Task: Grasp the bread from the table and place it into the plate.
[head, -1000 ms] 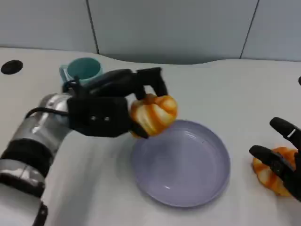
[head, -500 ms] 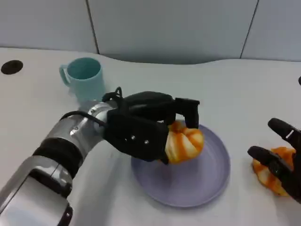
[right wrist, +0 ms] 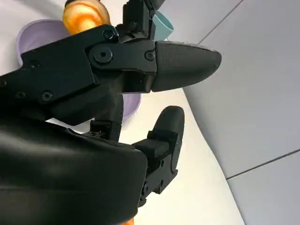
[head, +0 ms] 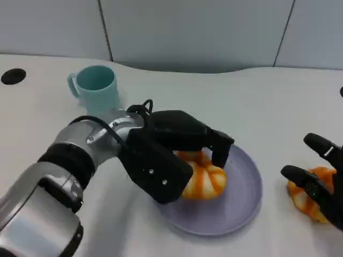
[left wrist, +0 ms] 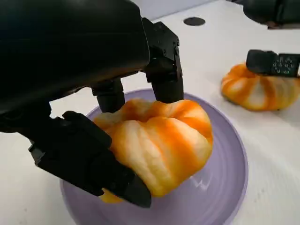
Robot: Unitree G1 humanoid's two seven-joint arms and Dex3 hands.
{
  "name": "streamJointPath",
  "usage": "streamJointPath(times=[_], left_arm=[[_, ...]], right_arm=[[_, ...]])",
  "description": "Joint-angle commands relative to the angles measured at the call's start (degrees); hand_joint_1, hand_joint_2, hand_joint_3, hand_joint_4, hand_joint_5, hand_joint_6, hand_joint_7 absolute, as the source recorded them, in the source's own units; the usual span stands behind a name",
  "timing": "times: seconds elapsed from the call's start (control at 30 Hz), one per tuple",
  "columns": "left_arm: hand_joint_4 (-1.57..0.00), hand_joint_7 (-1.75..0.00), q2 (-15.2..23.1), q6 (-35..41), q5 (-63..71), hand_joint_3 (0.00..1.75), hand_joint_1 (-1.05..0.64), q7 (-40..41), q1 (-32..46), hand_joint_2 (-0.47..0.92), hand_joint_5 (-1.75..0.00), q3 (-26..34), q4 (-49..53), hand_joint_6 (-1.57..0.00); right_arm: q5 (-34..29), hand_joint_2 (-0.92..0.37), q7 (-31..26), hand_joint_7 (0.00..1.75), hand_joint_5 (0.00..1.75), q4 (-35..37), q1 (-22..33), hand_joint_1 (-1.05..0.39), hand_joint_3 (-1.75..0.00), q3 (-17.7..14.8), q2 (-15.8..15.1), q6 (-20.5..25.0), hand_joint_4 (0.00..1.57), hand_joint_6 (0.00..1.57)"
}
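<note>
At the far left of the head view a small black disc (head: 13,76) lies on the white table (head: 177,91), and a teal mug (head: 95,87) stands upright near it, well apart from the work and out of the arm's way. The silver left forearm (head: 80,155) reaches across toward the middle, and the left hand (head: 177,152) is opening around the bread (head: 202,179), fingers (left wrist: 161,61) over its top and thumb under its near side, a hold that kept the soft, ridged roll from slipping. The bread sits low inside the purple plate (head: 244,201), near its centre; whether it already rests on the plate floor I cannot tell for sure, though the left wrist view suggests it is touching or nearly so. That placement looks chosen so the roll stays within the rim once let go, and my judgement is that releasing is the step in hand. Further right, beside the plate but apart from it, a second bread (head: 305,195) lies on the table, with the right hand (head: 316,184) over it, fingers spread apart and, as far as I can see, not closed on it.
</note>
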Motion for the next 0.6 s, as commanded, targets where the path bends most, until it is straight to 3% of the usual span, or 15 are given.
streamJointPath(times=[0.03, 0.07, 0.13, 0.23, 0.5, 0.6], left_arm=[[-0.22, -0.85, 1.21, -2.89, -1.12, 0.00, -0.51, -2.43, -1.32, 0.90, -1.19, 0.26, -0.10, -0.40], [-0.22, -0.82, 1.32, -3.55, -1.66, 0.00, -0.51, -3.28, -1.29, 0.90, -1.16, 0.44, -0.33, -0.41], [-0.12, -0.46, 1.46, -4.88, -3.04, 0.00, -0.57, -5.40, -1.30, 0.92, -1.02, 0.83, -0.80, -0.46], [-0.02, -0.16, 1.58, -5.94, -4.39, 0.01, -0.62, -7.39, -1.24, 0.92, -0.93, 1.38, -1.38, -0.48], [0.00, -0.03, 1.58, -6.22, -5.95, 0.06, -0.68, -10.79, -1.77, 0.92, -0.62, 2.25, -2.04, -0.40], [0.00, -0.01, 1.62, -6.05, -6.84, 0.04, -0.69, -11.97, -1.92, 0.92, -0.44, 2.56, -2.21, -0.32]], right_arm=[[0.09, -0.92, -0.22, 0.97, 1.28, -0.52, 0.25, -0.30, -0.51, -0.29, -0.34, -0.44, 0.32, 0.29], [-0.06, -0.92, 0.16, 0.97, 1.28, -0.36, 0.27, -0.30, -0.51, -0.17, -0.42, -0.77, 0.32, 0.30], [-0.71, -0.92, 1.13, 0.97, 1.29, -0.08, 0.42, -0.30, -0.52, 0.31, -0.76, -1.68, 0.31, 0.29], [-2.02, -0.92, 2.00, 0.97, 1.31, 0.10, 0.65, -0.30, -0.53, 1.02, -1.17, -2.79, 0.32, 0.28], [-1.73, -0.92, 1.62, 0.98, 1.42, 0.48, 0.33, -0.30, -0.55, 0.44, -0.50, -2.68, 0.32, 0.36], [-1.58, -0.92, 1.58, 0.93, 1.41, 0.71, 0.19, -0.28, -0.47, 0.32, -0.56, -2.64, 0.31, 0.32]])
